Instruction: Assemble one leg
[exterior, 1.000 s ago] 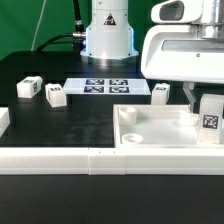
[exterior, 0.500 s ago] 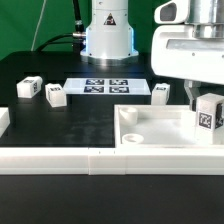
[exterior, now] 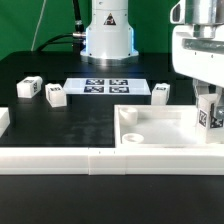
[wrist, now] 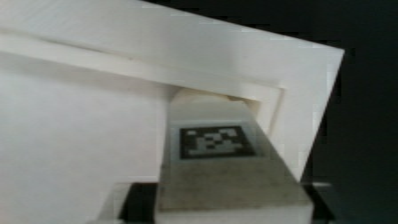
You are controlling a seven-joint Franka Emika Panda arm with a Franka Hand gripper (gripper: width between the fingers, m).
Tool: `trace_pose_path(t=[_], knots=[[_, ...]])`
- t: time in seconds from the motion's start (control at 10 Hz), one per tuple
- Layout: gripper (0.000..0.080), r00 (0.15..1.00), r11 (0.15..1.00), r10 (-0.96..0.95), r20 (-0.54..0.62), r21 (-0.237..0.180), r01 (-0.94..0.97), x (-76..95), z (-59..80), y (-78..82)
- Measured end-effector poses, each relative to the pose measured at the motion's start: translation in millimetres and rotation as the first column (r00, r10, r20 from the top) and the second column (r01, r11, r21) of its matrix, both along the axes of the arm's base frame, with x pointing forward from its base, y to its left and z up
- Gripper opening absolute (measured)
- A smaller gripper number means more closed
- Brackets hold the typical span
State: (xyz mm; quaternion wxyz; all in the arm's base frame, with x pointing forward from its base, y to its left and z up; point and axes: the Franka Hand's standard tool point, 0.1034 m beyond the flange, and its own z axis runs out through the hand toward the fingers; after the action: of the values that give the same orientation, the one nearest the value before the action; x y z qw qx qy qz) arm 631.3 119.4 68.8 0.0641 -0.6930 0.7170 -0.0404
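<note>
My gripper (exterior: 208, 112) is shut on a leg (exterior: 211, 113), a small white block with a black-and-white tag. It holds it at the near right corner of the large white tray-like panel (exterior: 150, 135). In the wrist view the leg (wrist: 219, 160) fills the space between the fingers (wrist: 143, 198), with the panel's corner (wrist: 267, 70) behind it. Three more legs lie on the black table: two at the exterior view's left (exterior: 29, 88) (exterior: 55, 96) and one behind the panel (exterior: 160, 92).
The marker board (exterior: 104, 86) lies flat near the robot base (exterior: 107, 30). A long white rail (exterior: 70, 158) runs along the front. A white block (exterior: 3, 119) sits at the left edge.
The gripper has turned with the leg still in it, at the panel's near right corner.
</note>
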Motion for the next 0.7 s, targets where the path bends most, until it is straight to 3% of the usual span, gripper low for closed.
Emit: trace_pose_path(t=[0.3, 0.7], knots=[[0.0294, 0.953, 0.951, -0.303, -0.027, 0.060, 0.304, -1.3, -0.7, 0.1], [0.0294, 0.927, 0.925, -0.374, -0.031, 0.055, 0.375, -1.9, -0.7, -5.2]])
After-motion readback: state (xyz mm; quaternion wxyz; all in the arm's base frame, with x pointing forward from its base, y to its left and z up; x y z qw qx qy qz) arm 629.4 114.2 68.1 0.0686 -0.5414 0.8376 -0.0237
